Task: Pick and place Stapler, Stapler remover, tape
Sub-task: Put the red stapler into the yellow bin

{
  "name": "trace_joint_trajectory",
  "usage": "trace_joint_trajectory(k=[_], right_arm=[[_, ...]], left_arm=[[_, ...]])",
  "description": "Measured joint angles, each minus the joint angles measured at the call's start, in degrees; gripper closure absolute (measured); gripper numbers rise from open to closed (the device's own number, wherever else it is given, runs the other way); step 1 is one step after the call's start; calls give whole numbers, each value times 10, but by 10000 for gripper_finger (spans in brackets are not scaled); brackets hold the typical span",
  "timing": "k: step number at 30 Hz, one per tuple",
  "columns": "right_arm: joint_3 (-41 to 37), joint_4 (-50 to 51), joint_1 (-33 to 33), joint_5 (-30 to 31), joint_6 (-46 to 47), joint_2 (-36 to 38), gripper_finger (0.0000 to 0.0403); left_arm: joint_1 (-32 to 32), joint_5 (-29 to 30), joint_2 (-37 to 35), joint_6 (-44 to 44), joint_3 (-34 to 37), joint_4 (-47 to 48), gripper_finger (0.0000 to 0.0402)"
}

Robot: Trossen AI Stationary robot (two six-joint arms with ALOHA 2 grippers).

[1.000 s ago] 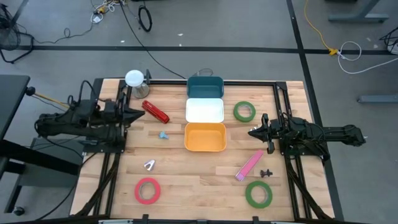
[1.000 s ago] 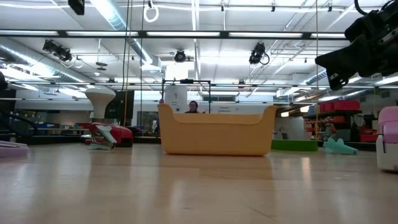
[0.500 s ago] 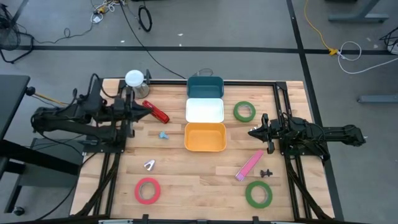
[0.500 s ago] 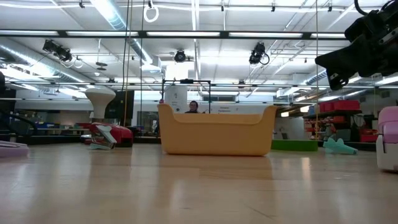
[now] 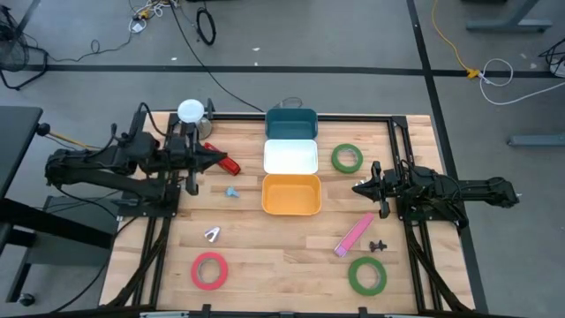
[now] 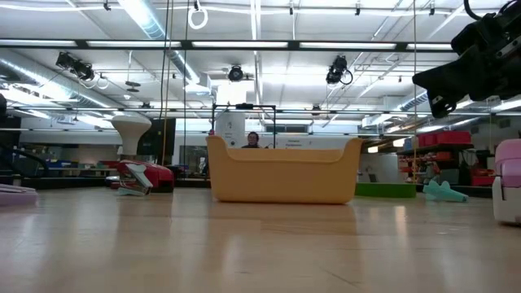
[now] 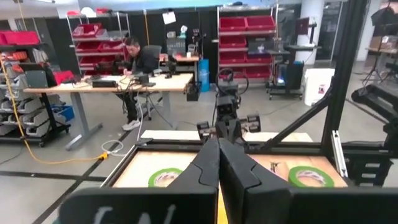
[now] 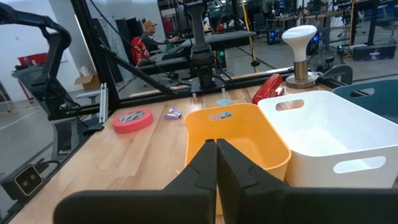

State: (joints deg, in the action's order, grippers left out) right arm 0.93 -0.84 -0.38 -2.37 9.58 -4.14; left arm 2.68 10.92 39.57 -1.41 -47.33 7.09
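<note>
The red stapler (image 5: 229, 163) lies near the table's far left, by a white mushroom-shaped thing (image 5: 191, 112). My left gripper (image 5: 219, 159) is shut and hovers level above the stapler's left end; its wrist view (image 7: 218, 144) looks across the table. A small blue stapler remover (image 5: 232, 192) lies beside the orange bin (image 5: 291, 195). One green tape (image 5: 347, 158) lies to the right of the white bin (image 5: 291, 157), another green tape (image 5: 366, 275) at near right, and the red tape (image 5: 209, 270) at near left. My right gripper (image 5: 356, 187) waits shut, right of the orange bin.
A teal bin (image 5: 291, 123) stands behind the white one. A pink stapler (image 5: 353, 235), a small black piece (image 5: 379, 245) and a silver piece (image 5: 213, 234) lie on the wood. A person sits at a desk (image 7: 140, 56) beyond the table.
My left arm has reached out toward the table's right, carrying its shut gripper from the left edge to a spot over the red stapler's left end. Nothing on the table has moved.
</note>
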Motion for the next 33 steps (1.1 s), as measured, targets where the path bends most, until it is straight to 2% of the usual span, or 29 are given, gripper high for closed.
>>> trace_joint_trajectory(k=[11, 24, 26, 31, 33], right_arm=[[0, 0, 0, 0, 0, 0, 396], [0, 0, 0, 0, 0, 0, 396], [0, 0, 0, 0, 0, 0, 396], [0, 0, 0, 0, 0, 0, 396], [0, 0, 0, 0, 0, 0, 396]], left_arm=[[-45, -20, 68, 23, 0, 1, 399], [-144, -22, 130, 12, 0, 8, 399], [-161, -43, 143, -8, 0, 14, 399], [-209, -164, 181, -43, 0, 22, 399], [-225, -194, 196, -54, 0, 25, 399]])
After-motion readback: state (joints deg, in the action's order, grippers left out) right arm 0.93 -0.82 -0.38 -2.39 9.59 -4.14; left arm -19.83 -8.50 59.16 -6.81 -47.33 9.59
